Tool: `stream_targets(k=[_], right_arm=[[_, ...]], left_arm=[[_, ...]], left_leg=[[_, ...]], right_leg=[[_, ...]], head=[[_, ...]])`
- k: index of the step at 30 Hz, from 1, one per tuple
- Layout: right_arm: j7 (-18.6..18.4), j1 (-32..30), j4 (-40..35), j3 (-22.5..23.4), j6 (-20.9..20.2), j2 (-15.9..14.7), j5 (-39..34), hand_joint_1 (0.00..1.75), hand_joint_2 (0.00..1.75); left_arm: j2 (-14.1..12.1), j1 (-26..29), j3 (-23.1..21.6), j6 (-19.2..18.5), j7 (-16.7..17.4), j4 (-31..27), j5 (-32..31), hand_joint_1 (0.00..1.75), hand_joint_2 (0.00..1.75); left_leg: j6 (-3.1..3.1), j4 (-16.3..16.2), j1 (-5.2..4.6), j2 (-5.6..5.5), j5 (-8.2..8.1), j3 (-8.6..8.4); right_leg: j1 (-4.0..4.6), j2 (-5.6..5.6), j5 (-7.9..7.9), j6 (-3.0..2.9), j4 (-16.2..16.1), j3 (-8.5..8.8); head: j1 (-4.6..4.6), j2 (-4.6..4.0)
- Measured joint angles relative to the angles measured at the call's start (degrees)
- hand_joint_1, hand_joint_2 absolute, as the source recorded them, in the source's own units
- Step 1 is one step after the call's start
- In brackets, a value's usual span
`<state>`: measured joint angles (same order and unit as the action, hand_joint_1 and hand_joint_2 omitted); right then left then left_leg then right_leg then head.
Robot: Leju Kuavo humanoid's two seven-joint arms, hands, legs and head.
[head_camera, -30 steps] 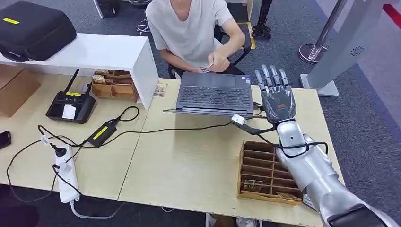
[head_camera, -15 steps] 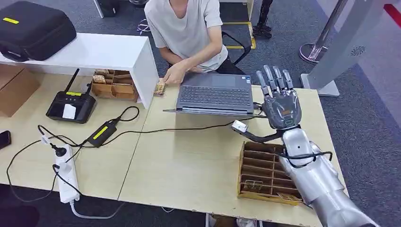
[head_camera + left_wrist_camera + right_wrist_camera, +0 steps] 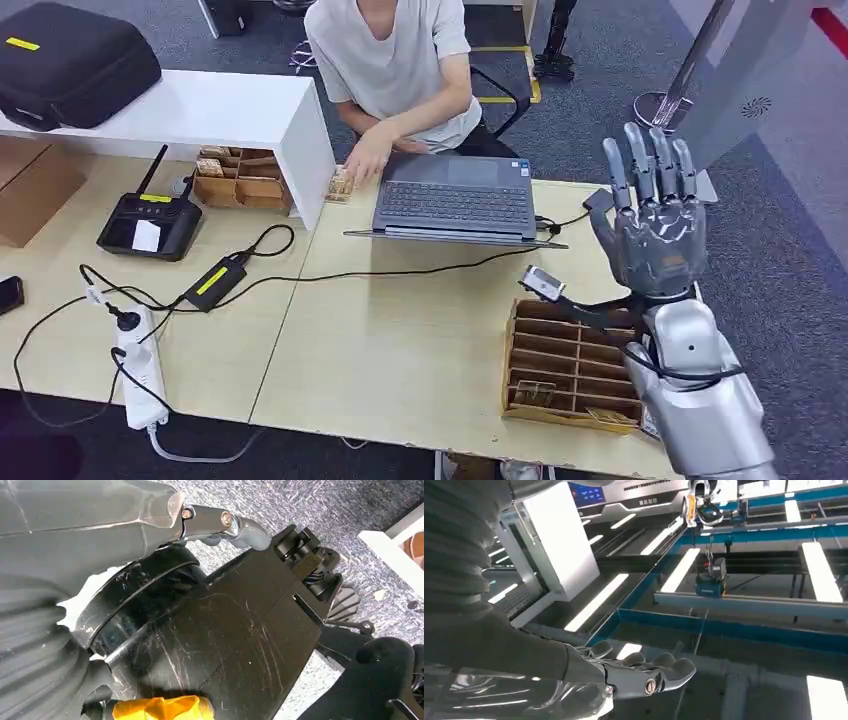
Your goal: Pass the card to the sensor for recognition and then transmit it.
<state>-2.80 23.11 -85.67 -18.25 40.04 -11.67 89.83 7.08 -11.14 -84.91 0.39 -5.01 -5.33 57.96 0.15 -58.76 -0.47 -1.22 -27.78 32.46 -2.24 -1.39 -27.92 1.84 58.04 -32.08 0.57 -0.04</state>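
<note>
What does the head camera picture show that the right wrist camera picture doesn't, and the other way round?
The head view alone shows the pale wooden table, the grey open laptop, the wooden slotted card box and a person in a white T-shirt. The right wrist view alone shows ceiling strip lights and blue overhead beams. Both show the raised right hand, fingers apart, holding nothing, and the tall white kiosk.

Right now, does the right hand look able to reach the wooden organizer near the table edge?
Probably yes: the right hand is raised, fingers spread, holding nothing, and the wooden organizer lies directly below its wrist with nothing between.
</note>
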Motion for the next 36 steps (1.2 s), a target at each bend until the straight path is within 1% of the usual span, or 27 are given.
stream_targets(k=[4,7,15,17,19,23,27,29,30,31,32,33,35,36], right_arm=[[0.02,-4.03,-4.67,1.14,0.00,-0.02,-1.03,0.00,1.75],[0.02,-5.86,-6.92,1.47,-0.02,-0.09,-1.14,0.00,1.75],[0.02,-7.31,-9.15,2.19,-0.04,-0.33,-1.31,0.00,1.75],[0.02,-7.73,-9.39,2.25,-0.18,-0.37,-2.39,0.00,1.75],[0.26,-9.47,-10.40,2.36,-1.16,-0.74,-4.75,0.00,1.75],[1.80,-16.77,-14.22,2.58,-1.88,-1.88,-9.73,0.00,1.75],[5.07,-25.97,-18.31,2.60,-1.68,-2.23,-16.51,0.00,1.75],[7.07,-29.74,-19.64,2.36,-1.53,-2.23,-22.77,0.00,1.75],[8.84,-31.41,-20.16,2.06,-1.47,-2.21,-28.61,0.00,1.75],[11.69,-32.87,-20.47,1.73,-1.35,-1.92,-33.84,0.00,1.75],[14.83,-34.06,-20.60,1.51,-1.33,-0.88,-39.72,0.00,1.75],[18.60,-35.07,-20.60,1.40,-1.62,0.08,-46.23,0.00,0.00],[23.74,-36.66,-20.60,1.18,-3.40,1.96,-56.29,0.00,0.00],[25.49,-37.27,-20.60,1.14,-4.73,2.83,-59.87,0.00,0.00]], left_arm=[[0.00,0.00,0.00,0.24,0.00,0.00,0.66,0.00,1.75],[0.00,0.00,0.00,0.24,-0.02,0.00,0.81,0.00,1.75],[0.00,0.01,0.00,0.26,-0.02,0.00,0.94,0.00,1.75],[0.00,0.03,0.00,0.42,-0.11,0.00,1.40,0.00,1.75],[0.00,0.09,0.00,0.66,-0.37,0.00,2.19,0.00,1.75],[0.02,0.34,0.00,1.38,-1.20,0.00,4.24,0.00,1.75],[0.02,0.66,0.00,2.23,-2.21,0.00,6.21,0.00,1.75],[0.02,0.77,0.00,2.49,-2.62,0.00,7.33,0.00,1.75],[0.02,0.89,0.00,2.67,-3.06,0.00,7.99,0.00,1.75],[0.02,0.95,0.02,2.80,-3.30,0.00,8.46,0.00,1.75],[0.02,0.95,0.00,2.89,-3.41,0.00,8.94,0.00,1.75],[0.02,0.96,0.02,3.02,-3.43,0.00,9.40,0.00,1.75],[0.02,1.05,0.00,3.34,-3.58,0.00,9.90,0.00,1.75],[0.04,1.05,0.00,3.41,-3.58,0.00,10.08,0.00,1.75]], left_leg=[[0.02,0.01,0.00,0.02,-0.02,0.03],[0.02,0.01,-0.01,0.05,-0.02,0.03],[0.02,0.01,-0.01,0.05,-0.01,0.02],[0.02,0.00,0.00,0.05,-0.01,0.01],[0.02,0.00,0.00,-0.02,-0.02,0.01],[0.02,0.01,-0.01,-0.04,-0.12,0.05],[0.03,0.01,-0.01,-0.03,-0.20,0.07],[0.06,0.03,0.00,-0.02,-0.22,0.07],[0.06,0.03,0.00,-0.01,-0.23,0.07],[0.06,0.04,0.00,-0.01,-0.23,0.07],[0.06,0.04,0.00,-0.01,-0.23,0.07],[0.06,0.05,0.00,-0.01,-0.23,0.06],[0.05,0.05,0.00,0.03,-0.22,0.04],[0.05,0.05,0.00,0.03,-0.22,0.04]], right_leg=[[-0.01,0.00,-0.01,0.01,0.00,-0.02],[-0.01,0.03,-0.01,0.00,-0.01,-0.04],[-0.01,0.03,0.01,0.00,0.00,-0.03],[0.00,0.03,0.01,0.00,0.00,-0.04],[0.00,-0.02,-0.01,0.01,-0.02,-0.04],[-0.01,-0.06,-0.08,0.05,-0.03,-0.04],[0.00,-0.06,-0.18,0.05,-0.04,-0.04],[0.00,-0.05,-0.22,-0.01,-0.04,-0.04],[0.00,-0.05,-0.22,-0.01,-0.04,-0.05],[0.00,-0.05,-0.22,-0.01,-0.04,-0.05],[0.00,-0.05,-0.22,-0.01,-0.03,-0.05],[0.00,-0.04,-0.22,-0.01,-0.03,-0.05],[0.00,-0.02,-0.22,-0.01,-0.03,-0.05],[0.00,-0.02,-0.22,-0.02,-0.02,-0.05]], head=[[0.00,0.00],[-0.02,0.00],[-0.02,0.00],[-0.02,0.00],[0.00,0.00],[-0.02,0.00],[-0.02,0.00],[-0.02,0.00],[-0.02,0.00],[-0.02,0.00],[0.00,0.00],[0.00,0.00],[-0.02,0.00],[0.00,0.00]])
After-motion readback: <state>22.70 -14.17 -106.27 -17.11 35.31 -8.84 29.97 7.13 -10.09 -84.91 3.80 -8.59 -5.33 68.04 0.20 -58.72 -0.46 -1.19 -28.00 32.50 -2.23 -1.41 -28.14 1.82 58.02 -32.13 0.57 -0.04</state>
